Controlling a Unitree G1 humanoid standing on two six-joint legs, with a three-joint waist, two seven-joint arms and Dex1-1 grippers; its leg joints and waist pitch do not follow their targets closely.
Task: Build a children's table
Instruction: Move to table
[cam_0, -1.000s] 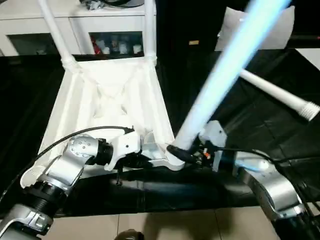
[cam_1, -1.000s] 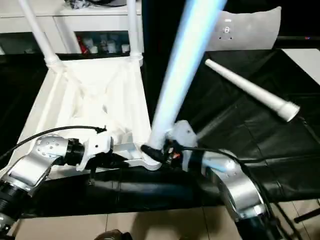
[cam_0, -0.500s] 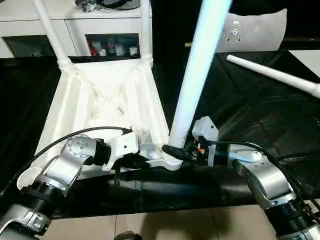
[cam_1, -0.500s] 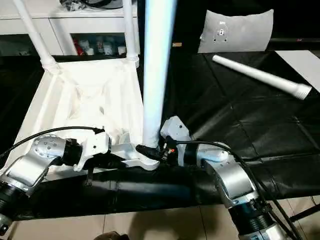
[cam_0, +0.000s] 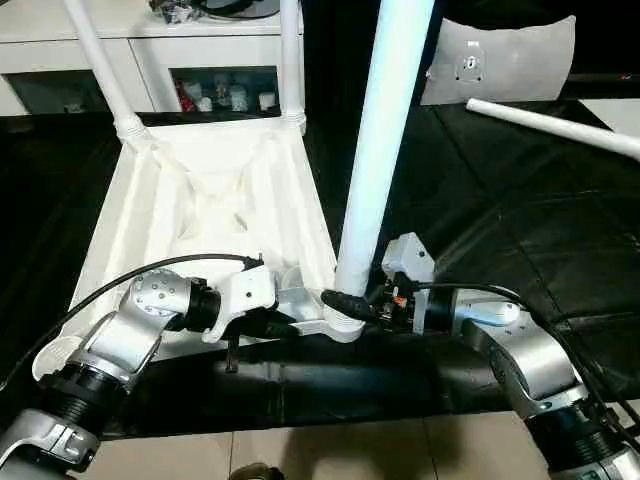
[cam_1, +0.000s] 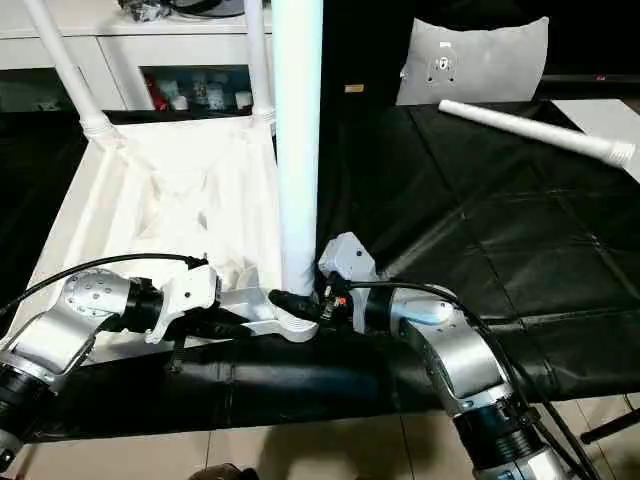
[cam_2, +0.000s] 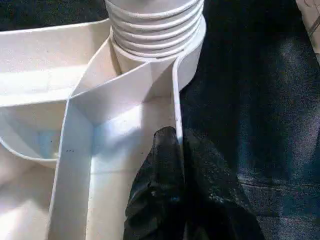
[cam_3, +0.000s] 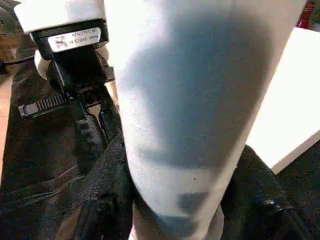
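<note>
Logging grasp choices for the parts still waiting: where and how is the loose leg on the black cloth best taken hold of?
Probably mid-shaft, from above, fingers closing across the tube. The loose leg lies flat on the black cloth with bare cloth on both sides, so a top-down approach looks unobstructed. Its ribbed end must go into a socket, so leave that end free.

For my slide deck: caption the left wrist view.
Left claw pinches the tabletop rim beside the threaded leg in its corner socket.
</note>
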